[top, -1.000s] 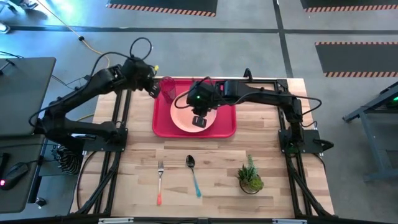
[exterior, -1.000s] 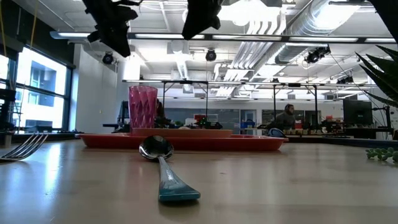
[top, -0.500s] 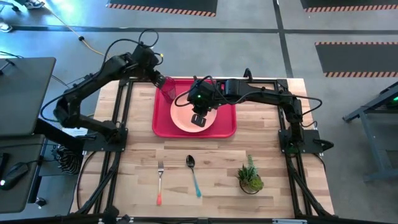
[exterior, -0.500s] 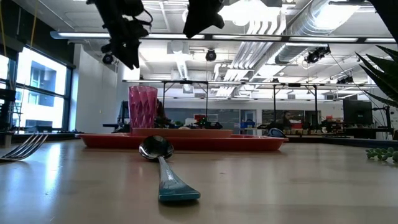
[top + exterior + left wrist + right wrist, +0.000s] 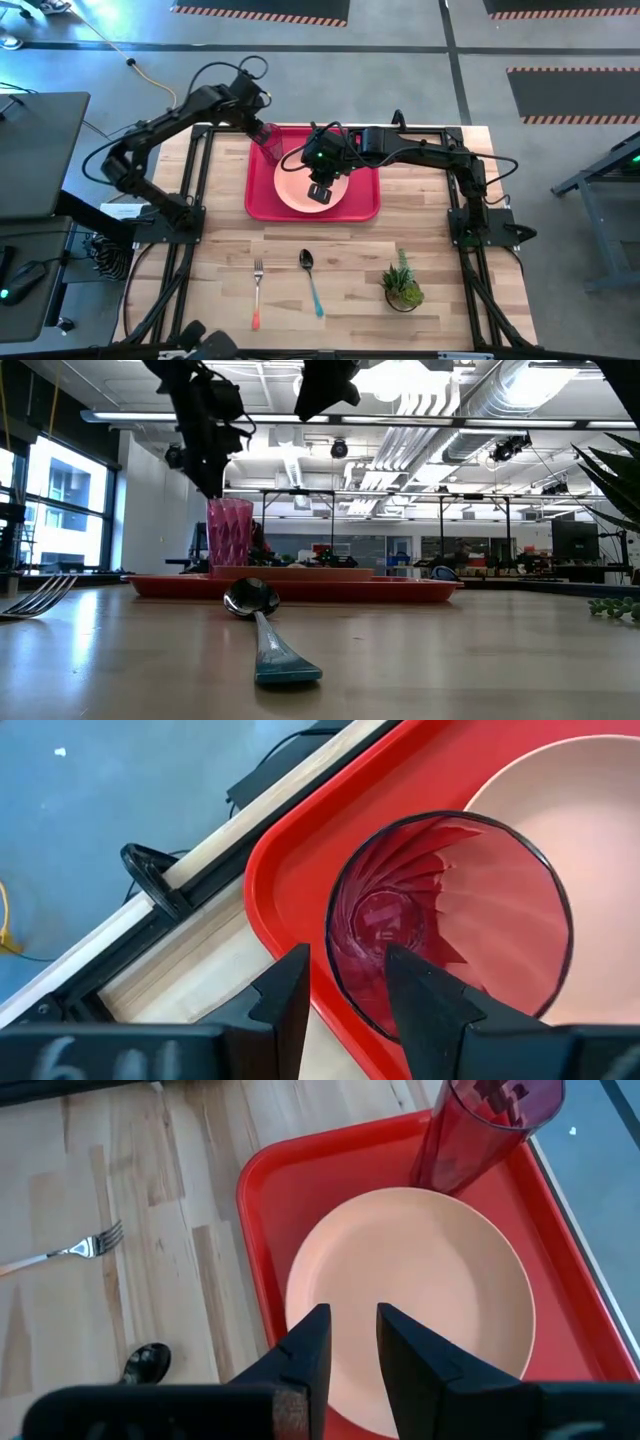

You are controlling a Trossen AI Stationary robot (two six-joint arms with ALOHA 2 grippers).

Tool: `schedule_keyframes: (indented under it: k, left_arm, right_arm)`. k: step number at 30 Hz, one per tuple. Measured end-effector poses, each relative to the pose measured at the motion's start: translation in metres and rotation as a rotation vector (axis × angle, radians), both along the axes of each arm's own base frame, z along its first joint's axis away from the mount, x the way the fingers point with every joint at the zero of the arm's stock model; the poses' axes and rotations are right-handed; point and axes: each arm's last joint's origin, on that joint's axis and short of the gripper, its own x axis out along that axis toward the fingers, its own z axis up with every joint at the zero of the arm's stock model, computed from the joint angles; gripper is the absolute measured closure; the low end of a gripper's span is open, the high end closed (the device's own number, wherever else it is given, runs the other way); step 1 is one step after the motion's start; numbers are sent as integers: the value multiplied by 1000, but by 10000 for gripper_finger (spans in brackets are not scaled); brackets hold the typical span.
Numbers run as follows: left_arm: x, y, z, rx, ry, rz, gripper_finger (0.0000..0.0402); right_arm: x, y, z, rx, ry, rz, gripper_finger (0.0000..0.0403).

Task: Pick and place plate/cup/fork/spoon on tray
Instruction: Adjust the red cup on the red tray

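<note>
Risk-wise, left gripper (image 5: 340, 995) hangs right over the cup (image 5: 450, 925), fingers (image 5: 283, 992) parted and empty, so one sloppy dip tips it onto the plate (image 5: 410, 1295).

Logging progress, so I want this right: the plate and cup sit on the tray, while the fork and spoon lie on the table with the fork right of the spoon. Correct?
Not quite. In the high view the fork lies left of the spoon, not right. The rest holds: the plate and cup sit on the tray, and both utensils lie on the table.
</note>
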Motion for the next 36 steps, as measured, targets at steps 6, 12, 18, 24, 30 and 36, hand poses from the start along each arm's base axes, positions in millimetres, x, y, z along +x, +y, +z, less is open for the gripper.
schedule_keyframes:
  k: [6, 12, 18, 24, 30, 36]
  left_arm:
    - [4, 5, -9, -16, 28, 4, 279]
    - [9, 10, -19, -39, 49, 8, 281]
    - [9, 12, -18, -15, 38, 21, 309]
    - [8, 12, -18, -8, 47, 27, 366]
    - [8, 13, -17, -2, 51, 29, 396]
    - [7, 14, -17, 24, 79, 48, 391]
  right_arm:
    - [0, 0, 0, -1, 0, 2, 327]
    - [0, 0, 0, -1, 0, 2, 327]
    - [0, 0, 0, -1, 0, 2, 327]
    - [0, 0, 0, -12, 3, 17, 327]
    - [0, -1, 0, -17, 5, 21, 327]
    - [0, -1, 0, -17, 5, 21, 327]
